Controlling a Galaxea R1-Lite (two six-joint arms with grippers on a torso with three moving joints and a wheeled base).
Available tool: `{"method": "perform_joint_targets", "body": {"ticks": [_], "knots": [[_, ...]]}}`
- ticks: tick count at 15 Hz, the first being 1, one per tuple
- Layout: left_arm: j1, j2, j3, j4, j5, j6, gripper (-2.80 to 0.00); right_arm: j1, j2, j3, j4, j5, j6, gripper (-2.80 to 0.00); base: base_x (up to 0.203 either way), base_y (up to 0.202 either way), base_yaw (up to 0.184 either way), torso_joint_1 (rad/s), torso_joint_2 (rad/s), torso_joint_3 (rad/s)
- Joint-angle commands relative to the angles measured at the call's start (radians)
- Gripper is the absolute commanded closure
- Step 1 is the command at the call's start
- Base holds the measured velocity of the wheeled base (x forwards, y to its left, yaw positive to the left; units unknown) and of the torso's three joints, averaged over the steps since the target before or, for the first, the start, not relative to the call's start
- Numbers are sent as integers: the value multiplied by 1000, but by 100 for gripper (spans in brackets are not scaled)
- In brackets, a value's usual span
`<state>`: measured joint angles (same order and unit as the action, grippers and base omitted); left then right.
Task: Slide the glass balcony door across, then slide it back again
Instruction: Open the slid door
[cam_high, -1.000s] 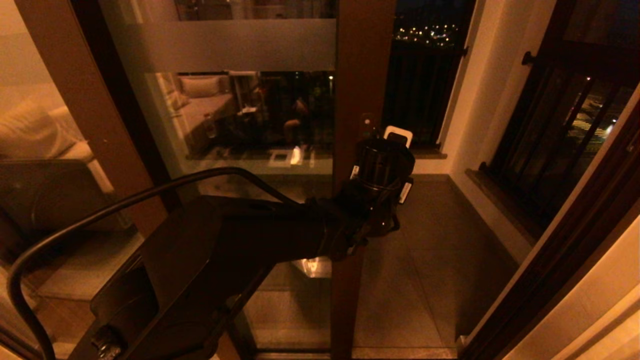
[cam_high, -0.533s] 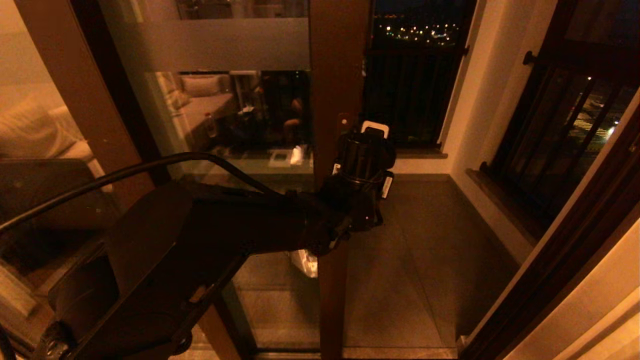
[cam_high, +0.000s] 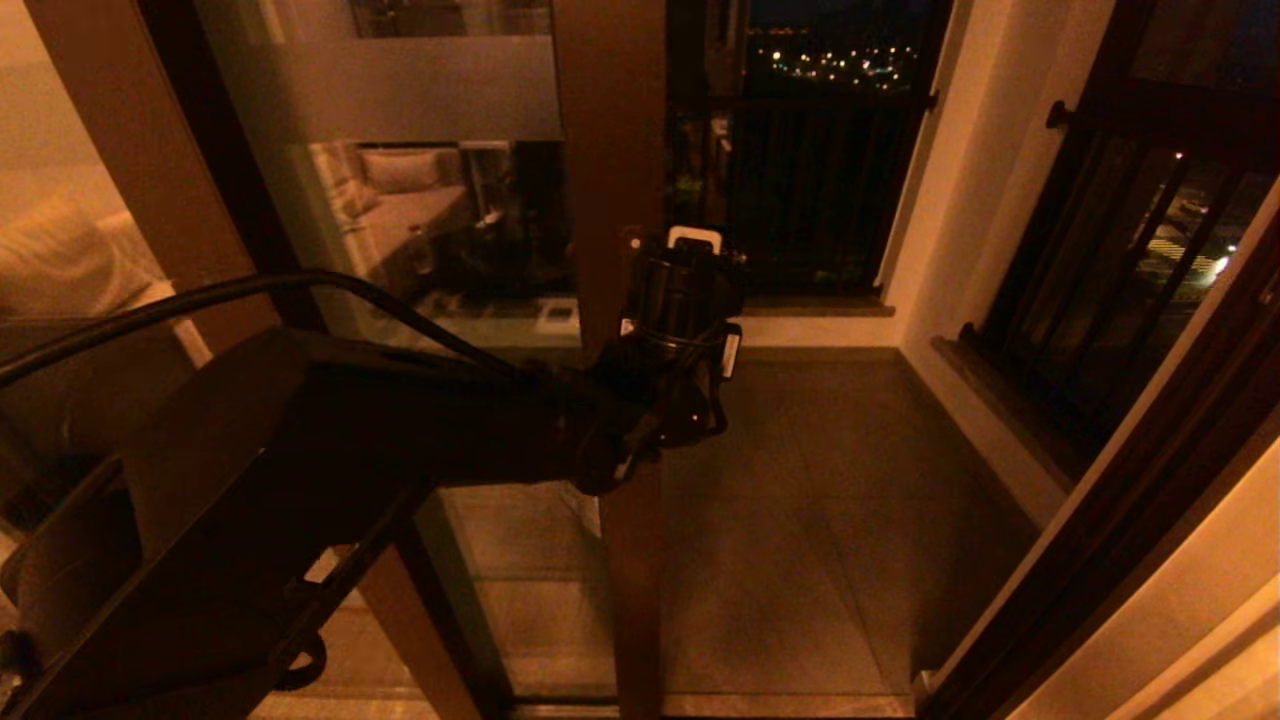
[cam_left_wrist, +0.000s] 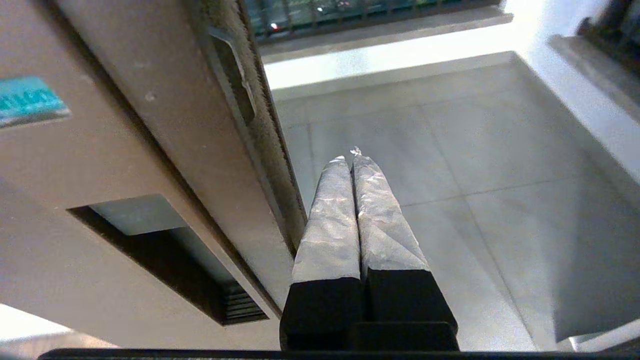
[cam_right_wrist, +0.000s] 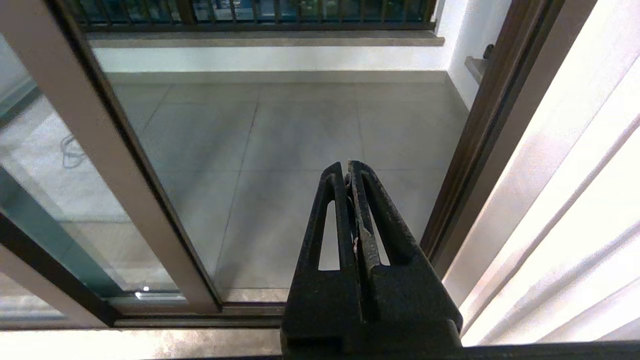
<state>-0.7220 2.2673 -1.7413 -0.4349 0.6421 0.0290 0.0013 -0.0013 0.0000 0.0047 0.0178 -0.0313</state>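
Honestly, with the left gripper (cam_left_wrist: 350, 162) pinched closed and merely leaning on the glass balcony door (cam_left_wrist: 150, 125), it could slip off the edge; the right gripper (cam_right_wrist: 348, 172) hangs closed too.

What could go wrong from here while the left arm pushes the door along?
1. The left gripper is shut and only presses its side against the edge of the glass balcony door; it holds nothing, so it may slip off the stile.
2. The recessed handle lies beside the fingers, unused, so there is no hold for pulling.
3. The right gripper hangs shut in the opening, apart from the door.
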Motion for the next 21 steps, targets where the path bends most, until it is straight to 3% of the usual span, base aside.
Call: {"method": "perform_joint_targets", "body": {"ticks": [1, 21], "knots": [[10, -40, 43, -1, 3, -5, 0, 0, 0, 2, 0, 1, -1, 0, 0, 0, 0, 0, 0, 0], [119, -127, 164, -2, 90, -40, 0, 0, 0, 2, 0, 1, -1, 0, 0, 0, 0, 0, 0, 0]]}}
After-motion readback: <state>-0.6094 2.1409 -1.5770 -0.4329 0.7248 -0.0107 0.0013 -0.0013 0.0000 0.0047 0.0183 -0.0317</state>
